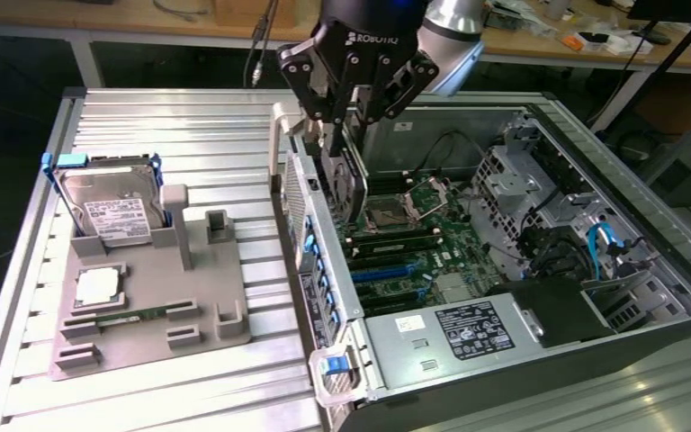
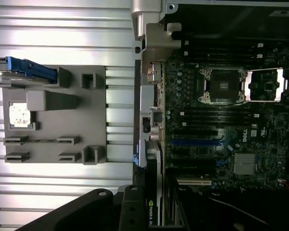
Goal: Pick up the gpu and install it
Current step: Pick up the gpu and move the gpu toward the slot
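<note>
The gpu (image 1: 347,183) hangs edge-down from my gripper (image 1: 349,126), whose black fingers are shut on its upper edge. The card is above the open computer case (image 1: 633,297), near the wall closest to the grey fixture and over the motherboard (image 1: 417,243). It hangs clear of the blue expansion slots (image 1: 381,270). In the wrist view, the gpu (image 2: 155,211) shows end-on with its black cooler and a green logo label. It lies in line with the case's rear wall, beside the blue slot (image 2: 197,143).
A grey fixture (image 1: 201,333) on the ribbed metal table holds a hard drive (image 1: 112,211), a processor chip (image 1: 100,286) and a memory stick (image 1: 130,315). Inside the case are the open processor socket (image 1: 388,214), the power supply (image 1: 466,328), drive cages and cables.
</note>
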Robot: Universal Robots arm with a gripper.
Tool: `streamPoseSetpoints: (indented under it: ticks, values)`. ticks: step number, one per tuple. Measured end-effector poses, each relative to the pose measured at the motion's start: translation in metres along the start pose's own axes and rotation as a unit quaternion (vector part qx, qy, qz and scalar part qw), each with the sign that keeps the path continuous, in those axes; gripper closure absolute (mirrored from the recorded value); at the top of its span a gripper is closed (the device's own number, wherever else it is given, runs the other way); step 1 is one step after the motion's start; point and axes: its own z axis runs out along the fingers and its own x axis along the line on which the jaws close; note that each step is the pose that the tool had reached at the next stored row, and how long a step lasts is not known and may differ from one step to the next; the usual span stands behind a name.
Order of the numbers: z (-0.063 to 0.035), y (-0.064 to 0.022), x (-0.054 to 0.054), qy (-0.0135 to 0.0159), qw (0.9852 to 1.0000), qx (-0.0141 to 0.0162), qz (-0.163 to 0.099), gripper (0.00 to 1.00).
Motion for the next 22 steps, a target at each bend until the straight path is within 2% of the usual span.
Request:
streamPoseSetpoints:
  ticks: [22]
  values:
    - [0.0004,-0.0013,-0.052,0.0,1.0,0.0,0.0,0.73]
